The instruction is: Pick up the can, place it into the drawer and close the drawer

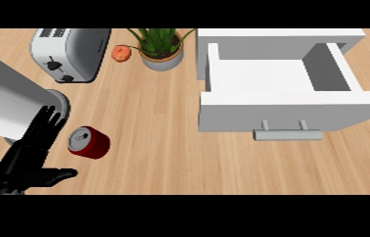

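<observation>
At far left, left hand (30,153) up from the lower edge, fingers straight and spread, thumb out to the right, holding nothing; open beside the can, fingertips near its left rim but, as far as can be judged, not touching. Behind the hand, a grey curved object (25,106), partly cut by the edge, identity unclear. Just right of the hand, red can (89,142) standing upright on the wooden counter (159,148), silver top facing up toward the view, not yet lifted or gripped. So, by the look of things, nothing of the task done: can not picked up, still to be grasped, carried across, set down inside, then drawer pushed shut. Farther back on the left, toaster (69,52), well apart from the can. Next to it a small orange fruit (121,53), then a potted plant (162,47) close beside; none of these in the path between can and drawer. At right, white drawer (278,91) pulled fully open out of its cabinet, tray showing nothing inside, handle (287,132) on the front facing the near side. Wide stretch of bare counter between can and drawer, so a long carry to the right likely needed. Right hand nowhere in view.
</observation>
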Motion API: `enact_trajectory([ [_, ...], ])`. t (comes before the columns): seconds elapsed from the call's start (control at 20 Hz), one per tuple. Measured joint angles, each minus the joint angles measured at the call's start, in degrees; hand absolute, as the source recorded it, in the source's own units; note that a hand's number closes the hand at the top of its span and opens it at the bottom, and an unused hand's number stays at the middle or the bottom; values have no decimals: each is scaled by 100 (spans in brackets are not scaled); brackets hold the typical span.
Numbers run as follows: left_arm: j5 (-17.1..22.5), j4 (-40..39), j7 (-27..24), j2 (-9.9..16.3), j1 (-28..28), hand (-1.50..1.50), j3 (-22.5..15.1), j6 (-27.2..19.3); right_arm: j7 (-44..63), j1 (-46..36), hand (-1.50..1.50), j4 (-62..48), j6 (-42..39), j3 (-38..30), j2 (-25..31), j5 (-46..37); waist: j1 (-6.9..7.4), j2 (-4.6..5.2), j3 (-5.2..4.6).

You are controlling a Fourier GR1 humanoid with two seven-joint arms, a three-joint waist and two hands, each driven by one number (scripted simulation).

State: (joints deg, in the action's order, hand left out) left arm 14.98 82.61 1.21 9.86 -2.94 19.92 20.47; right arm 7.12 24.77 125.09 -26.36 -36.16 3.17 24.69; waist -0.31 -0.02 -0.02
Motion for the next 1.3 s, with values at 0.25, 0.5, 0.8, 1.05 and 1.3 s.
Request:
enact_trajectory([
  [0.25,-286,-918,-647,128,203,-150,76,44,31,-36,-150,-19,-139,-96,-46,14,-4,2,0],
  [0.5,-469,-1803,-1187,268,416,-150,77,185,61,-49,-150,-49,-287,-329,-47,134,-8,2,0],
  [0.8,-593,-2896,-1869,378,635,-150,109,372,247,89,-150,155,-417,-503,-112,413,-20,2,-1],
  [1.05,-755,-3927,-2360,446,1138,-150,82,358,407,-150,-150,99,-364,-545,-30,405,-21,7,-1],
  [1.3,-788,-4460,-2664,433,1342,-150,16,406,579,-205,-150,147,-370,-688,-21,559,-15,4,0],
])
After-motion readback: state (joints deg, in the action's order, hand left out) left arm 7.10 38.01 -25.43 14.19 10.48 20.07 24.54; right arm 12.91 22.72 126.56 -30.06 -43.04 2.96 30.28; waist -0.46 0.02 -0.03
